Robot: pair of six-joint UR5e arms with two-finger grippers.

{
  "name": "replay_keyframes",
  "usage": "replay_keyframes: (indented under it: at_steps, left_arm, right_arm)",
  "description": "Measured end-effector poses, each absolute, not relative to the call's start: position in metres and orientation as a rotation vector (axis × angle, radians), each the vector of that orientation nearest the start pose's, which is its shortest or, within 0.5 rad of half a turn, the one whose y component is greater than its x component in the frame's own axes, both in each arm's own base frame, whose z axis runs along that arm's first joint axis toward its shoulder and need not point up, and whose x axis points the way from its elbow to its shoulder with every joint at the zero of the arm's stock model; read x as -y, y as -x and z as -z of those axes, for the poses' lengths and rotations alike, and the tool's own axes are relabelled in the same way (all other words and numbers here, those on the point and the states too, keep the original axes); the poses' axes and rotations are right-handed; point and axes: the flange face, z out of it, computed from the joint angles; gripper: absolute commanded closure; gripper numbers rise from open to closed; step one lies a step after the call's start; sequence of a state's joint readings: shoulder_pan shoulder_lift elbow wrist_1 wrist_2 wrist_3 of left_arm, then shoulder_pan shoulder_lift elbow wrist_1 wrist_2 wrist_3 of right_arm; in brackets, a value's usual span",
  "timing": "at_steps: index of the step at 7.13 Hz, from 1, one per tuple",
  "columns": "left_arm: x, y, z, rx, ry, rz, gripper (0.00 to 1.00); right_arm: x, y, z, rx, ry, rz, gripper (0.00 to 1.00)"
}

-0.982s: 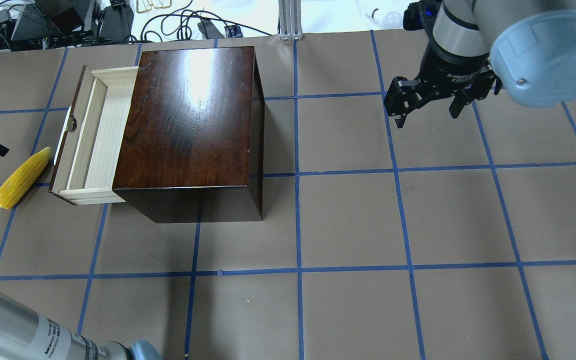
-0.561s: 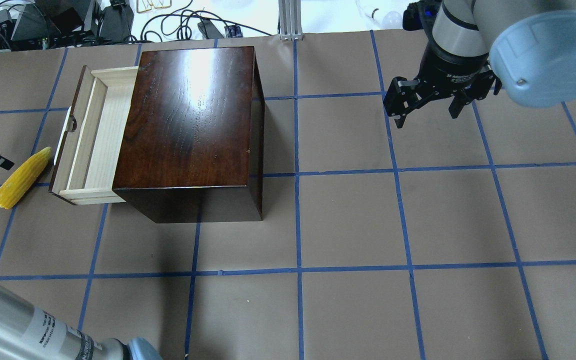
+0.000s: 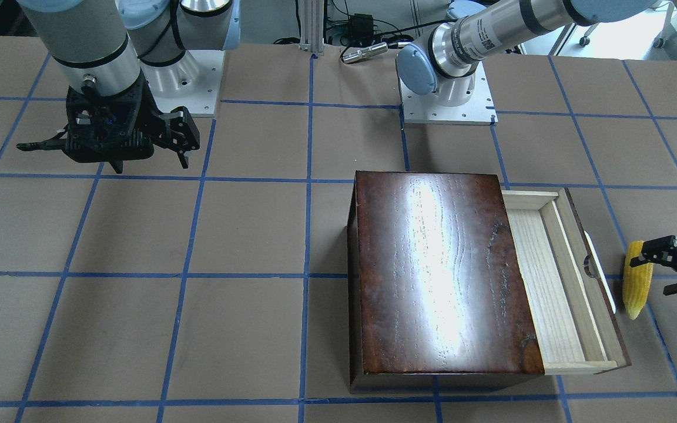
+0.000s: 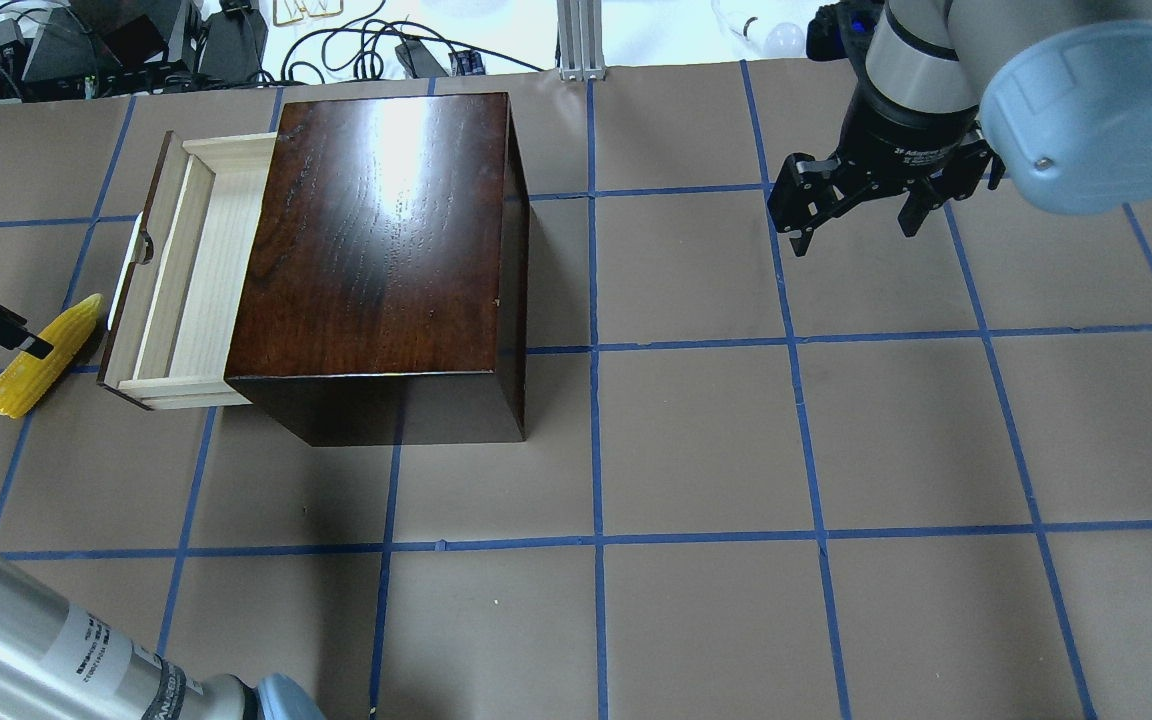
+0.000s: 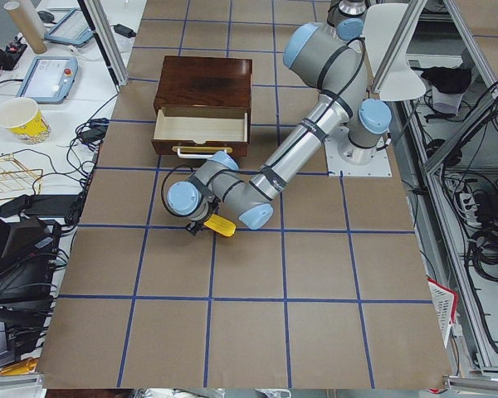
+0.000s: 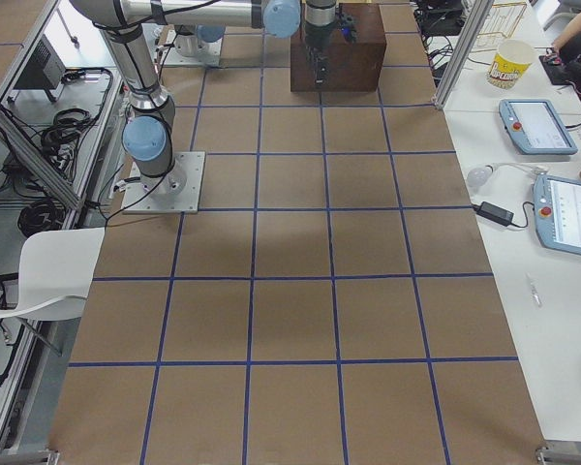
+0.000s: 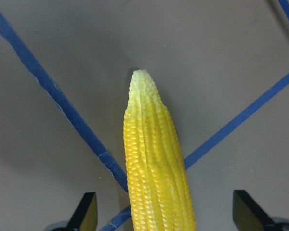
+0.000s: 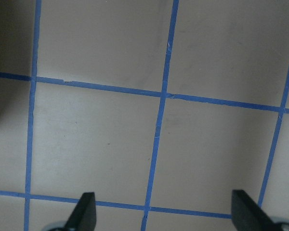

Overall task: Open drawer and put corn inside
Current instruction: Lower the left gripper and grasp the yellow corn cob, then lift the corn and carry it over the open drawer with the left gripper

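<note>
Yellow bumpy tapered corn (image 7: 154,159) | pale-wood drawer (image 4: 198,275) open | glossy box (image 4: 386,230)

Stretches the left arm (image 4: 36,640) far out and low, with the left gripper (image 3: 651,271) pointing straight down, fingers spread wide. Holds the right arm (image 4: 921,60) raised on its own side, right gripper (image 4: 854,235) also facing down, fingers wide apart.

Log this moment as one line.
drawer: open, visible part empty | corn: on table beside drawer front | left claw: open, straddling corn | right claw: open, empty, away from drawer
</note>
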State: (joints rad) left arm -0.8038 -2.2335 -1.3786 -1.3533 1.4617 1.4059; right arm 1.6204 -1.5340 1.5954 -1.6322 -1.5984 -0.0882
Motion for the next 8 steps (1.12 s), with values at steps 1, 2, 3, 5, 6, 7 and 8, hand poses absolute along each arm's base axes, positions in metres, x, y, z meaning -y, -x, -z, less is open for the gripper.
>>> replay_keyframes:
  at_steps: [1,2,3,5,6,7,8]
  left_arm:
    - [0.591,-0.370,-0.190,-3.261,-1.053,-0.049,0.00]
    - [0.590,-0.369,-0.184,-3.269,-1.055,-0.058,0.53]
    - [0.590,-0.369,-0.182,-3.272,-1.055,-0.063,1.00]
    - [0.589,-0.371,-0.182,-3.261,-1.048,-0.100,1.00]
    - [0.588,-0.372,-0.184,-3.254,-1.041,-0.117,1.00]
    - [0.588,-0.372,-0.189,-3.249,-1.020,-0.122,1.00]
    - [0.590,-0.371,-0.201,-3.254,-0.948,-0.125,1.00]
  right_arm:
    - [0.500,-0.156,-0.464,-3.162,0.218,-0.001,0.00]
    - [0.500,-0.156,-0.464,-3.162,0.219,-0.001,0.00]
    - [0.500,-0.156,-0.464,-3.162,0.220,-0.001,0.00]
    - [0.500,-0.155,-0.464,-3.162,0.217,-0.001,0.00]
    - [0.500,-0.155,-0.464,-3.162,0.218,-0.001,0.00]
    - [0.500,-0.155,-0.464,-3.162,0.218,-0.001,0.00]
    - [0.500,-0.156,-0.464,-3.162,0.218,-0.001,0.00]
